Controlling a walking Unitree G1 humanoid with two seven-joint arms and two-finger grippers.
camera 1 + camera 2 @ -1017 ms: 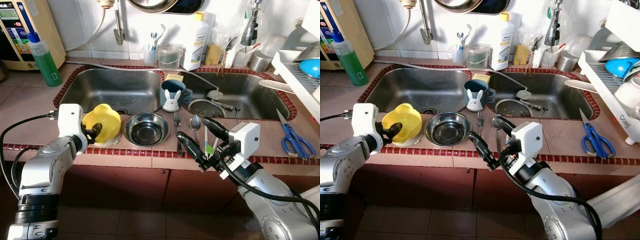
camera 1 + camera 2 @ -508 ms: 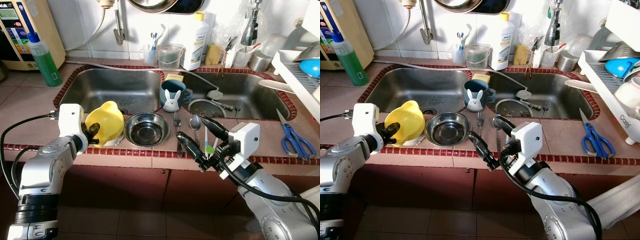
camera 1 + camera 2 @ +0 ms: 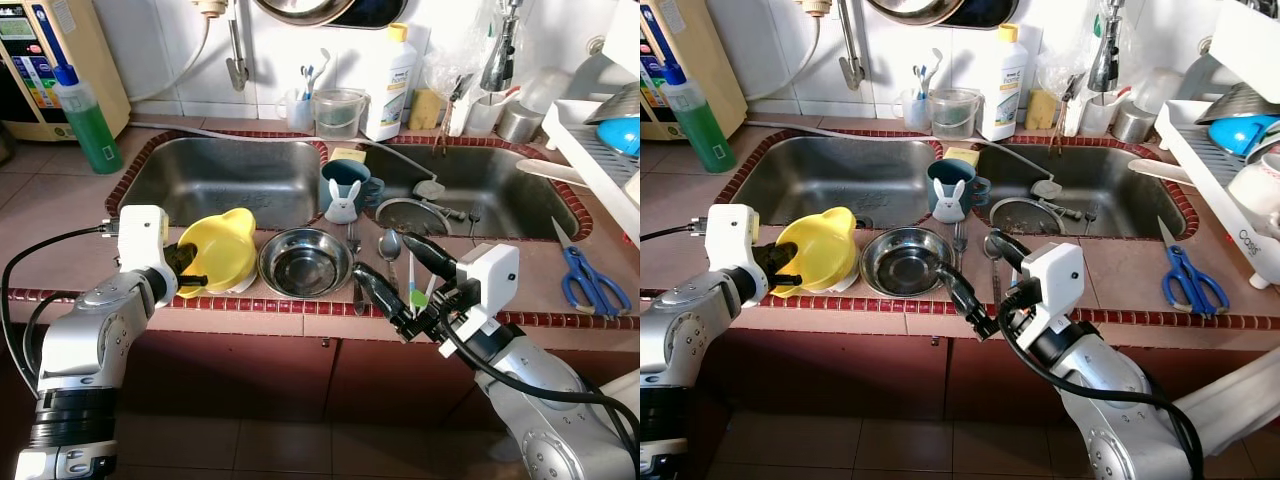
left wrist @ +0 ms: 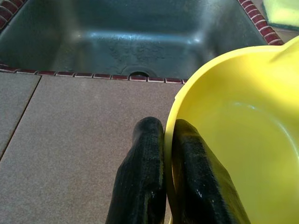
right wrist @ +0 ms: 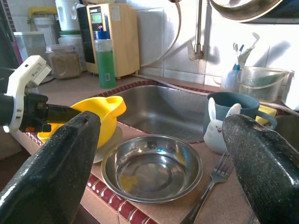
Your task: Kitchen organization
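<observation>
Left eye view: the left gripper (image 3: 190,268), at lower left of the frame, is clamped on the rim of a yellow plastic bowl (image 3: 222,255), which is tilted with its opening facing left, just beside a steel bowl (image 3: 305,262) at lower centre on the tiled counter (image 3: 60,250). The right gripper (image 3: 392,272), right of centre, hangs spread wide above a fork (image 3: 353,243) and spoon (image 3: 390,245), holding nothing.

Right eye view: same arrangement; a blue mug (image 3: 951,186) sits on the divider between the two sink basins (image 3: 830,175), upper centre.

Left wrist view: two black fingers (image 4: 140,186) pinch the yellow rim, one inside the wall, one outside.

Right wrist view: wide-set fingers (image 5: 56,163) frame the steel bowl at frame centre.

Assessment: the yellow bowl looks light, stiff and glossy, possibly slippery; a rim pinch suits it, though it may swing when lifted.
</observation>
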